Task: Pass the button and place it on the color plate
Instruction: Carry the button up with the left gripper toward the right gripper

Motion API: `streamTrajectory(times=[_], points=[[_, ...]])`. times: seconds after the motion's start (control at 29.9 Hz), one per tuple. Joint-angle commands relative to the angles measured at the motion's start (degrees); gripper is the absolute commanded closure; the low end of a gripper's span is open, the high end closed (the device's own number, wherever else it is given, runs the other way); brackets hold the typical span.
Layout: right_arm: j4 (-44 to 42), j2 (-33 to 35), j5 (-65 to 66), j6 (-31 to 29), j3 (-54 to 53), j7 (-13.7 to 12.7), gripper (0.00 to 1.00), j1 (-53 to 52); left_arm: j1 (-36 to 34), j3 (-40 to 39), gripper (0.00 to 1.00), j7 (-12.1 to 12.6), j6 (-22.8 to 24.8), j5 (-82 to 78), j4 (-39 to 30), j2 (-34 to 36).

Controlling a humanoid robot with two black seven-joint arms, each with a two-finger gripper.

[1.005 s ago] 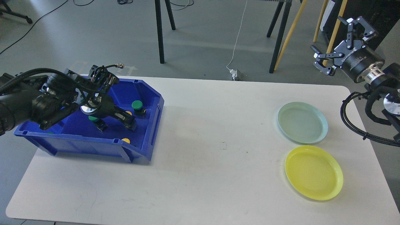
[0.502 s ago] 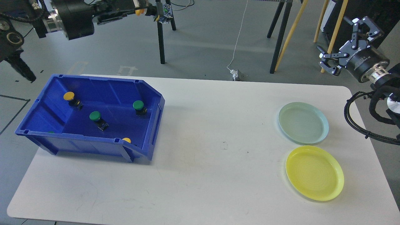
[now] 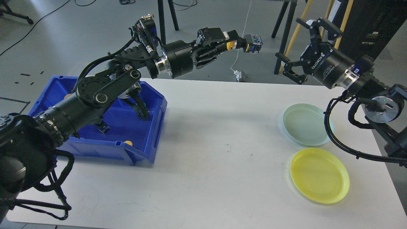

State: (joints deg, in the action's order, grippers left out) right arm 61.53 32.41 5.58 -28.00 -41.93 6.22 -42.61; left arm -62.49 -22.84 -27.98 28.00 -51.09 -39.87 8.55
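Observation:
My left gripper (image 3: 237,44) is shut on a yellow button (image 3: 251,43) with a black and blue base, held high above the far edge of the table (image 3: 203,152). My right gripper (image 3: 294,47) is open and empty, just right of the button and level with it. A pale green plate (image 3: 306,124) and a yellow plate (image 3: 319,175) lie at the table's right. The blue bin (image 3: 140,140) at the left holds a yellow button (image 3: 128,143) by its front wall; my left arm hides most of its inside.
Black stand legs (image 3: 162,31) and yellow poles (image 3: 294,35) stand on the floor behind the table. A white cable and plug (image 3: 240,75) lie on the floor past the far edge.
My left gripper has swung right with the yellow button, from the upper left to above the table's far middle. My right gripper has moved left toward it.

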Motion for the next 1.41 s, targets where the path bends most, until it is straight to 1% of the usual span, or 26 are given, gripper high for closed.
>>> streamTrajectory(times=[0.0, 0.33, 0.64, 0.77, 0.84, 0.87, 0.9, 1.04, 1.11, 1.14, 1.17, 1.37], points=[[0.2, -1.9, 1.5, 0.0, 1.4, 0.0, 0.00, 0.3, 0.4, 0.0, 0.88, 0.0, 0.0, 0.1, 0.1, -0.5], [-0.3, -7.5, 3.4, 0.0, 1.7, 0.1, 0.00, -0.9, 0.4, 0.0, 0.88, 0.0, 0.0, 0.1, 0.4, -0.6], [-0.4, -8.9, 3.9, 0.0, 1.9, 0.1, 0.01, -2.6, 0.4, 0.1, 0.88, 0.0, 0.0, 0.1, 0.7, -0.6], [-0.4, -9.2, 4.0, 0.0, 1.9, 0.1, 0.05, -2.8, 0.4, 0.0, 0.88, 0.0, 0.0, 0.0, 0.7, -0.6], [-0.4, -9.3, 4.3, 0.0, 2.4, 0.1, 0.15, -3.1, 0.4, 0.0, 0.88, 0.0, 0.0, 0.0, 0.7, -0.7], [-0.4, -9.3, 4.4, 0.0, 2.7, 0.1, 0.23, -3.4, 0.4, 0.0, 0.88, 0.0, 0.0, 0.0, 0.7, -0.6], [-0.4, -9.2, 4.5, 0.0, 3.2, 0.1, 0.34, -3.8, 0.4, 0.0, 0.88, 0.0, 0.0, 0.1, 0.7, -0.7], [-0.5, -9.3, 6.0, 0.0, 4.7, 0.1, 0.68, -4.6, 0.4, 0.0, 0.88, 0.0, 0.0, 0.1, 0.7, -0.7], [-0.5, -9.6, 8.2, 0.0, 4.8, 0.1, 0.91, -4.7, 0.3, 0.0, 0.88, 0.0, 0.0, 0.0, 0.7, -0.7], [-0.7, -10.3, 8.7, 0.0, 4.6, 0.1, 0.96, -4.8, 0.3, 0.0, 0.88, 0.0, 0.0, 0.1, 0.7, -0.7], [-0.8, -10.6, 8.7, 0.0, 4.6, 0.1, 0.99, -5.0, 0.4, 0.0, 0.88, 0.0, 0.0, 0.1, 0.7, -0.7], [-0.8, -10.9, 8.7, 0.0, 4.1, 0.1, 1.00, -5.0, 0.4, 0.0, 0.88, 0.0, 0.0, 0.0, 0.7, -0.7]])
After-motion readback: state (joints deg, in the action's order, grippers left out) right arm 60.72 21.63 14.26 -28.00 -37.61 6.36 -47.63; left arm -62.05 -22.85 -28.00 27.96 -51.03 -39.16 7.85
